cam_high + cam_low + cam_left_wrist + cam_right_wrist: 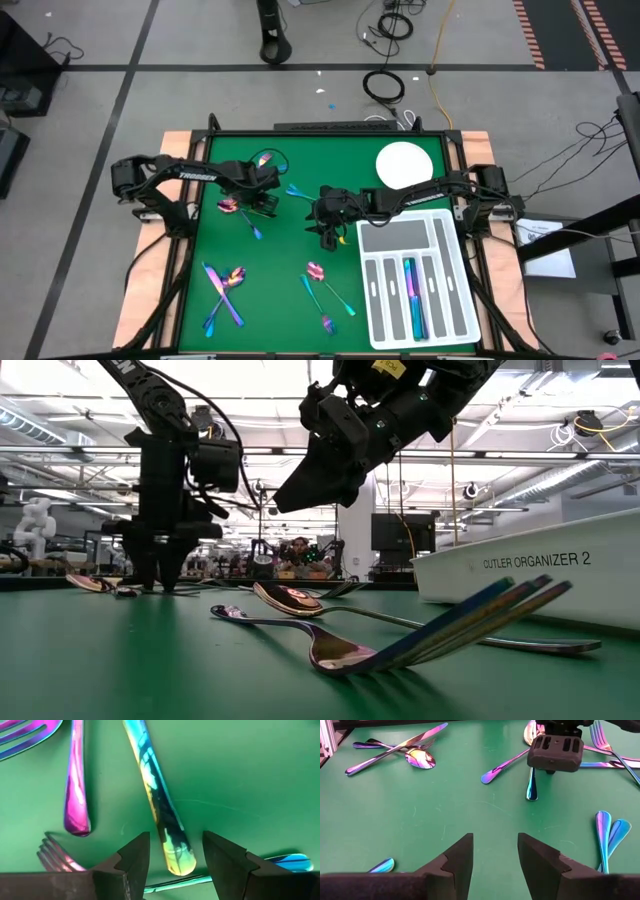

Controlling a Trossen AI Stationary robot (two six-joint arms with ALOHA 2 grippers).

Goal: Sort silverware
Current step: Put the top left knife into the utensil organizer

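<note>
The silverware is iridescent pink-purple-blue and lies scattered flat on the green mat (pixel 285 255). One group (pixel 240 212) lies at the far left, a crossed pile (pixel 224 288) near left, and loose pieces (pixel 322 285) near centre. Some pieces (pixel 411 295) lie in the white tray (pixel 384 238). My left gripper (pixel 175 865) points straight down, open. Its fingers stand on either side of the rounded handle end (pixel 177 857) of one piece, with a gap on each side. My right gripper (pixel 495 855) hangs open above bare mat at mid-table, with nothing between its fingers.
A round white plate (pixel 405 163) sits at the far right. The compartmented tray fills the near right corner. A fork's tines (pixel 52 852) and a pink handle (pixel 76 795) lie close beside my left gripper. A fork and spoon (pixel 340 645) lie near the front edge.
</note>
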